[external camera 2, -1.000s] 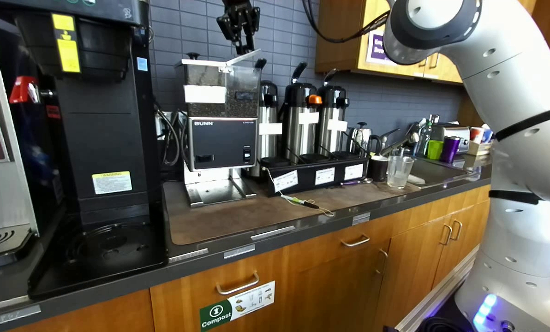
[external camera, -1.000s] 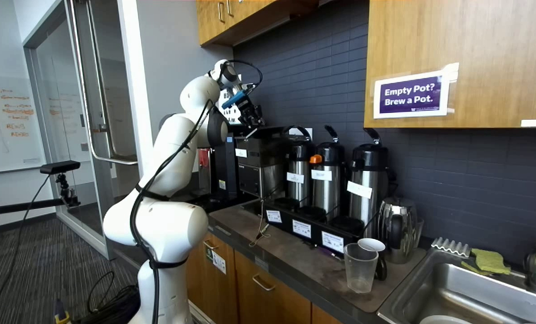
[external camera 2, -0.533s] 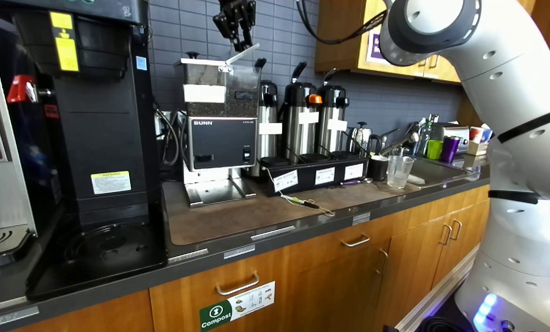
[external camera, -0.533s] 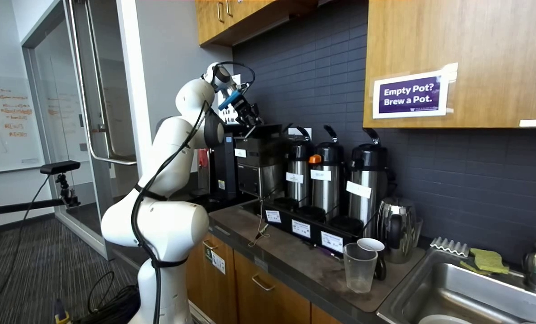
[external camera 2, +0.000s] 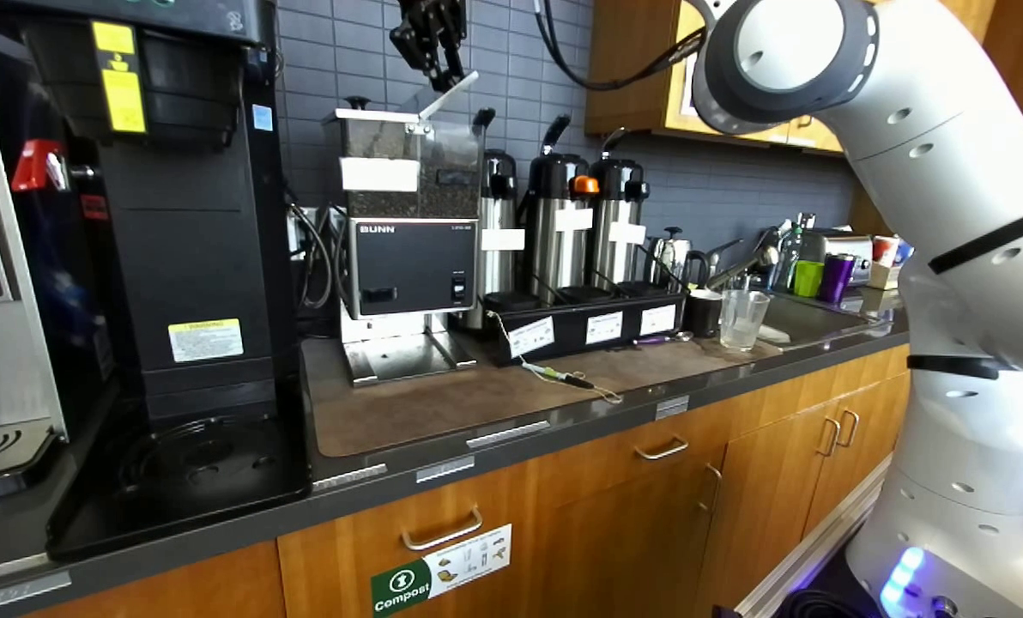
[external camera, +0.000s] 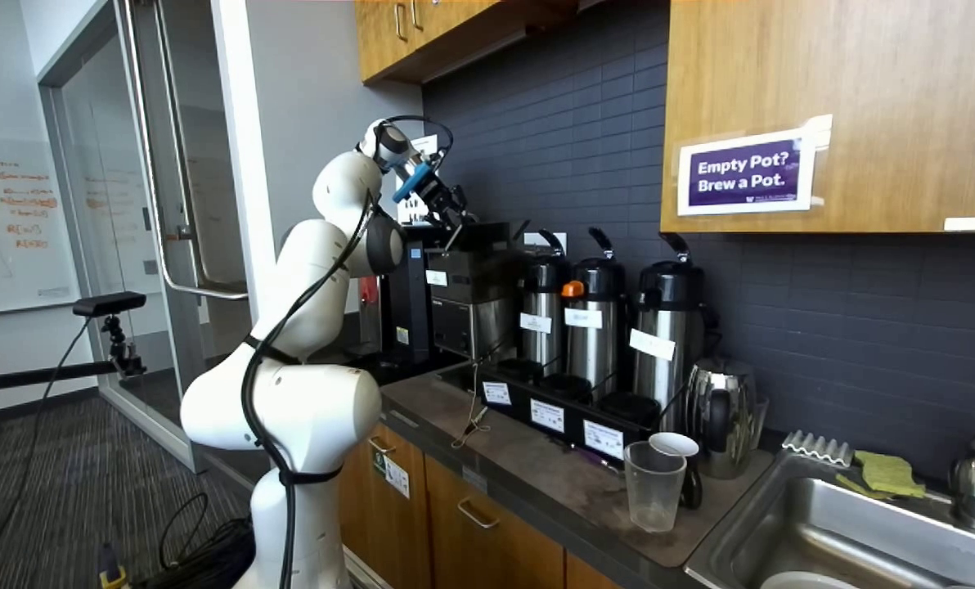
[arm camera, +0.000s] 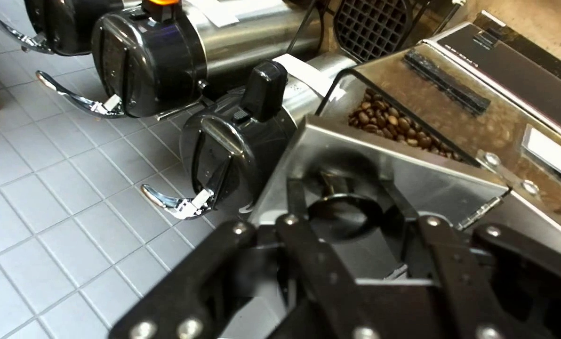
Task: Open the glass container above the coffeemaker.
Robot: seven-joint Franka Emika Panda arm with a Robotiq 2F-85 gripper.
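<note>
The coffeemaker (external camera 2: 415,268), a boxy black-and-steel machine, stands on the counter in both exterior views. On top of it sits the glass container (external camera 2: 451,182), see-through and tinted, with coffee beans inside. Its right-hand lid (external camera 2: 449,94) is tilted up on its hinge, leaving a gap through which beans (arm camera: 393,122) show in the wrist view. My gripper (arm camera: 344,197) is shut on the lid's round black knob (arm camera: 344,214), one finger on either side of it. The fingertips are partly blurred there. In an exterior view the gripper (external camera: 458,222) hangs over the raised lid.
Several steel pump pots (external camera 2: 554,215) stand in a black rack right beside the coffeemaker, with raised handles near the lid. A taller black brewer (external camera 2: 194,257) is on its left. The tiled wall (external camera: 553,139) rises close behind. A clear cup (external camera: 655,487) stands by the sink.
The lid has swung up to a steeper angle. My gripper has moved with it, a little toward the hinge side, still holding the knob.
</note>
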